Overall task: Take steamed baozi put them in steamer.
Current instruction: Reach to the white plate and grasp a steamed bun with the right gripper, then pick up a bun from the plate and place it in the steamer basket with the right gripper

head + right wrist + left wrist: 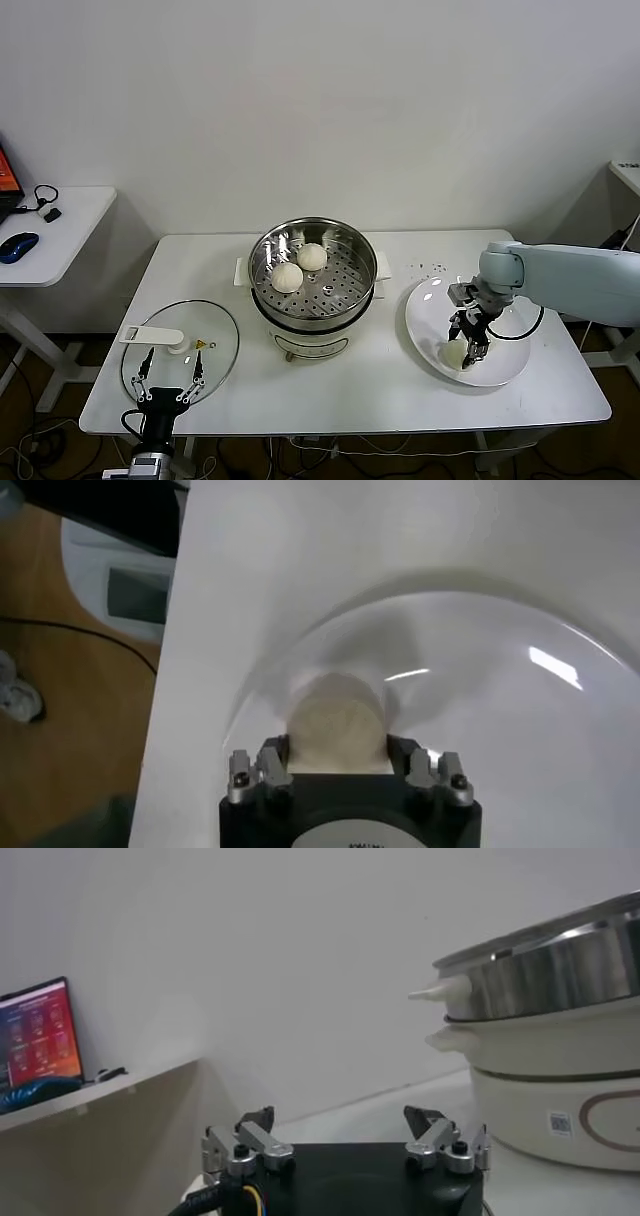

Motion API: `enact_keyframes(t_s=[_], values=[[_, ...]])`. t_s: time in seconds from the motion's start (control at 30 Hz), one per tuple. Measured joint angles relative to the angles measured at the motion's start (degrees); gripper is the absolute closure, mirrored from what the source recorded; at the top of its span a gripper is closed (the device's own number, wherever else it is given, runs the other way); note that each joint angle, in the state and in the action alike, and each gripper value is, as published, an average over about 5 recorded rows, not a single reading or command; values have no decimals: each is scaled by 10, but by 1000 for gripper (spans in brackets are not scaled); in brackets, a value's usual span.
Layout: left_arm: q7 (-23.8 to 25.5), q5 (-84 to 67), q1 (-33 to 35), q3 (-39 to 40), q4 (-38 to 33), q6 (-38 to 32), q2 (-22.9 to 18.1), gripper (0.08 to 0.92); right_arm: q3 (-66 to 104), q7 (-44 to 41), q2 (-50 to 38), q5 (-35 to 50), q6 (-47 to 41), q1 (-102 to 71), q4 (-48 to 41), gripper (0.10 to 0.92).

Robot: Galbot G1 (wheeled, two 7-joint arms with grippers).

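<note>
Right now I have the right pincer (468,347) down over the white plate (510,372) on the right side of the counter (390,390), and its two fingers (270,763) sit on either side of a steamed baozi (455,352). From the right wrist view the bun (338,720) fills the gap between the fingers, touching or all but touching them, so I read it as placed around the bun, though I cannot tell how firmly, if at all, it is closed on it. That bun rests on the near-left part of the plate, and the plate itself lies flat on the counter just to the right of the steamer (313,315).

The steamer stands at the middle of the counter, and I can see two more baozi (287,277) on its perforated tray, side by side and touching or nearly so, toward the back-left of the tray. A fourth bun does not show in any view I have.

My left pincer (165,397) is parked at the near-left edge of the counter with its fingers (248,1138) spread wide apart and nothing between them. It hovers over the near rim of the glass lid (215,340), which lies flat on the counter with its white handle (155,337) pointing left. A side desk (70,230) stands well apart to the left
</note>
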Motion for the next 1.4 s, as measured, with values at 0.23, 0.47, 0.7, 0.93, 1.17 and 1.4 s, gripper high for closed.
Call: enact_keyframes(t_s=[0.23, 0.47, 0.7, 0.93, 1.17, 1.4], values=[[0, 0, 1, 0, -3, 1, 0, 177, -9, -7, 2, 2, 8, 24, 12, 388], [0, 3, 1, 4, -8, 3, 0, 177, -44, -28, 19, 9, 39, 101, 34, 382], [-1, 7, 3, 8, -8, 3, 0, 177, -78, -56, 53, 17, 99, 200, 58, 384], [-1, 11, 5, 8, -7, 1, 0, 177, -83, -67, 94, 1, 181, 282, 85, 381], [-1, 10, 5, 11, -8, 1, 0, 177, -53, -60, 130, -65, 265, 312, 104, 380], [-1, 10, 5, 11, -9, 0, 0, 177, -16, -44, 180, -114, 310, 310, 98, 380]])
